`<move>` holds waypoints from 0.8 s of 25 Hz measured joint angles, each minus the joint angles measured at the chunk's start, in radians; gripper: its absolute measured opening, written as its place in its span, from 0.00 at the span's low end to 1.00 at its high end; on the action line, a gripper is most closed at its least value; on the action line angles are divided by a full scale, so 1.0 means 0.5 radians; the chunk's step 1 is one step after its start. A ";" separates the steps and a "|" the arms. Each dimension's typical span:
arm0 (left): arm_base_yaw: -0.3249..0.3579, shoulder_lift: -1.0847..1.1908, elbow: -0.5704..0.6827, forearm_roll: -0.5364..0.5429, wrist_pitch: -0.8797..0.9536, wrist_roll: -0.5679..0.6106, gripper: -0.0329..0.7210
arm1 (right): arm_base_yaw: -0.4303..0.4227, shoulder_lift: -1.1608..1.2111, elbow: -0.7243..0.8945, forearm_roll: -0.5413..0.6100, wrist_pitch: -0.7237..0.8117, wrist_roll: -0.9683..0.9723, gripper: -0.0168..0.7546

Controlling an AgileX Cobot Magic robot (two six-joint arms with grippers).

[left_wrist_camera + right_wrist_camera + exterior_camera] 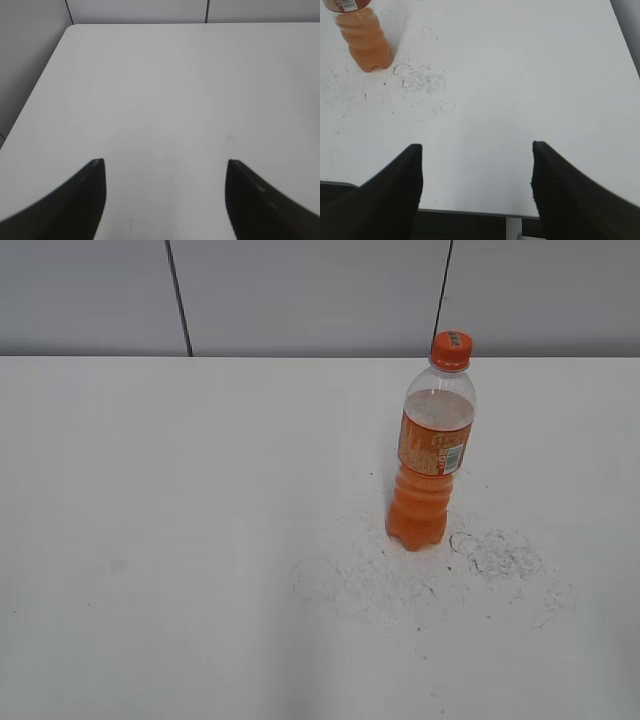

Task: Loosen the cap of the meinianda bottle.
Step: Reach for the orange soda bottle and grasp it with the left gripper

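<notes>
- Orange drink fills the meinianda bottle (432,450), which stands upright on the white table (200,540) with the cap (451,350) on its neck.
- Left gripper (165,165) has its jaws spread wide over bare tabletop, nothing between them; the bottle is out of its view.
- Right gripper (476,150) is likewise spread and empty near the table's edge.
- From those right jaws, the bottle stands well ahead and to the left, beside dark scuff marks (422,80).

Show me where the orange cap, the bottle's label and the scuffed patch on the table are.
cap (451,348), exterior view, on its ribbed side.
label (434,448), exterior view, middle of the orange band.
scuffed patch (497,554), exterior view, on the dark marks right of the bottle's base.
</notes>
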State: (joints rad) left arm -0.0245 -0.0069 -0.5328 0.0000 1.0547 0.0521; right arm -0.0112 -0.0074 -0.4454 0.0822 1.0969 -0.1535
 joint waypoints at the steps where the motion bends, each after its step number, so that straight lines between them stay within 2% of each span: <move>1: 0.000 0.000 0.000 0.000 0.000 0.000 0.80 | 0.000 0.000 0.000 0.000 0.000 0.000 0.68; 13: 0.000 0.048 -0.018 0.011 -0.031 0.000 0.80 | 0.000 0.000 0.000 0.000 0.000 0.000 0.68; 20: 0.000 0.496 -0.116 0.020 -0.628 0.000 0.80 | 0.000 0.000 0.000 0.000 0.000 0.000 0.68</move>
State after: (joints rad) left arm -0.0245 0.2411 -0.5906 0.0102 0.7409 0.0521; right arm -0.0112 -0.0074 -0.4454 0.0822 1.0969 -0.1535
